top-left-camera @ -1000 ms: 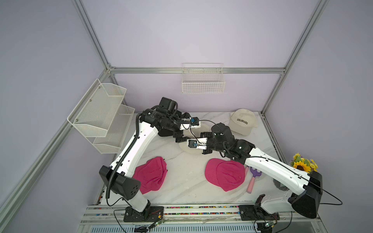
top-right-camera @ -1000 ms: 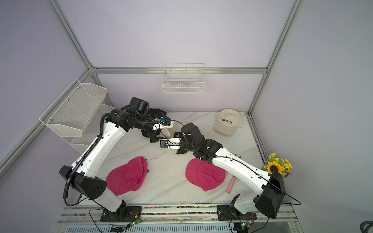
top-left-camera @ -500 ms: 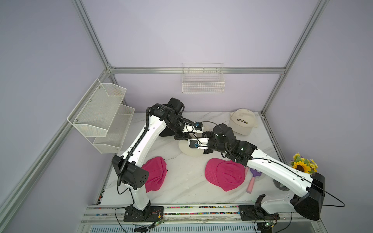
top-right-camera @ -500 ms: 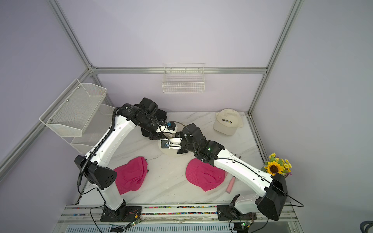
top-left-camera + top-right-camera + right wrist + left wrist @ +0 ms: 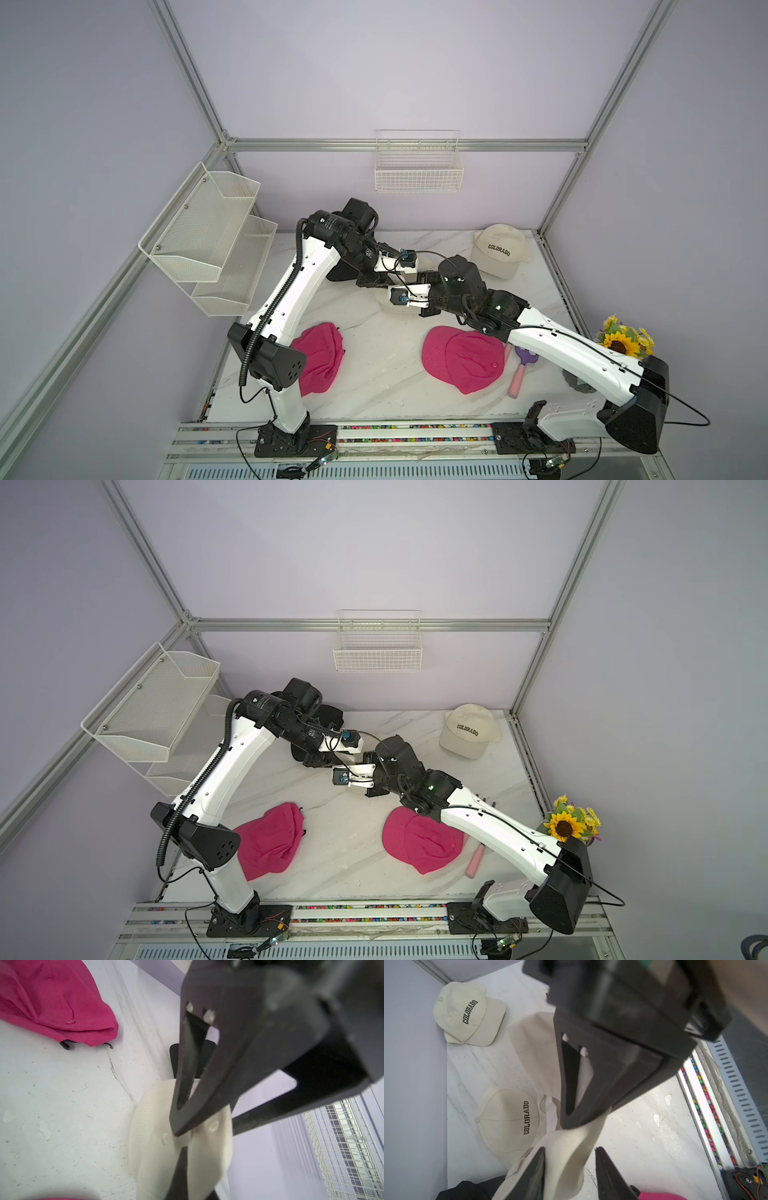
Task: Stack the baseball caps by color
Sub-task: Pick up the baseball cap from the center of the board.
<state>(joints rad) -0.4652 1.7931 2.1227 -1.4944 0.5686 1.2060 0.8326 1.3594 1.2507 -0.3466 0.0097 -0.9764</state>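
Both grippers meet over one cream cap (image 5: 533, 1043) at mid-table. The right gripper (image 5: 571, 1126) is shut, pinching that cap's fabric from above; its wrist view shows the cap (image 5: 149, 1126) folded round a finger. The left gripper (image 5: 570, 1150) is closing on the same cap, with a finger on either side. A second cream COLORADO cap (image 5: 508, 1120) lies beside them. A third (image 5: 498, 249) sits at the back right. Two pink caps (image 5: 320, 357) (image 5: 461, 359) lie near the front. A black cap (image 5: 328, 717) shows under the left arm at the back.
A two-tier mesh rack (image 5: 208, 241) hangs on the left wall and a wire basket (image 5: 417, 166) on the back wall. A pot of sunflowers (image 5: 621, 340) stands at the right edge. A pink-and-purple toy shovel (image 5: 521, 370) lies by the right pink cap.
The left arm turned its gripper a little, almost in place, and its jaws narrowed from wide open onto the cream cap. The right gripper stayed shut on that cap, hardly moving.
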